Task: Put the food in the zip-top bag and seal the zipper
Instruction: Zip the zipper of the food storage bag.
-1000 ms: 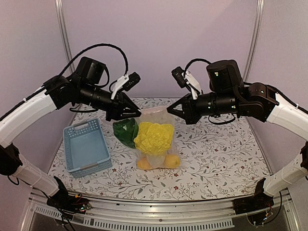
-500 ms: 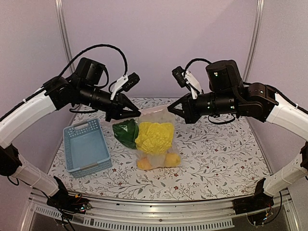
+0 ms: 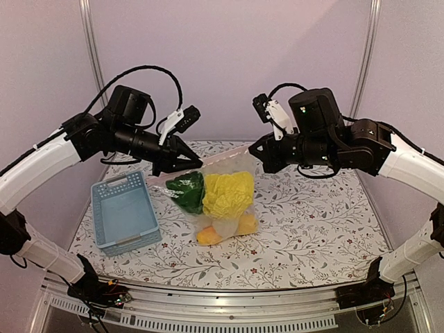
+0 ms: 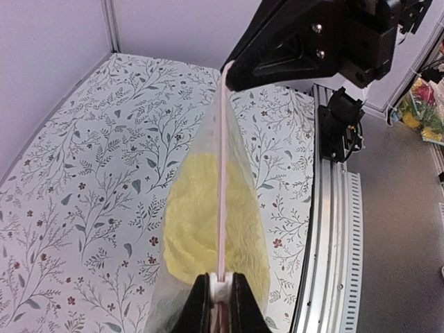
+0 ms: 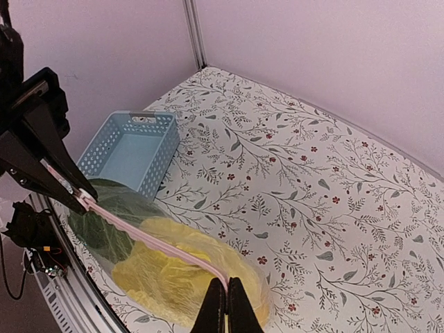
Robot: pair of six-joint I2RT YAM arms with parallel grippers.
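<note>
The clear zip-top bag (image 3: 216,223) hangs over the table between my two grippers. Inside show the pale-yellow napa cabbage (image 3: 227,193), the dark-green bok choy (image 3: 186,189), and at the bottom an orange fruit (image 3: 207,237) and a yellow fruit (image 3: 246,223). The zipper (image 3: 225,157) is a pink strip stretched taut along the bag's mouth. My left gripper (image 4: 220,291) is shut on the zipper at its white slider (image 4: 220,284). My right gripper (image 5: 227,290) is shut on the bag's opposite top corner, where the zipper (image 5: 146,239) ends. The left gripper (image 3: 198,164) and right gripper (image 3: 257,152) face each other.
A light-blue slotted basket (image 3: 119,183) sits empty on the floral tablecloth to the left of the bag, also in the right wrist view (image 5: 128,149). A metal rail (image 4: 333,229) runs along the table's near edge. Purple walls stand close behind and beside.
The left jaws have closed tighter on the zipper. The right gripper has pulled slightly right, drawing the bag's mouth taut. The bag has swung and the food has shifted inside.
</note>
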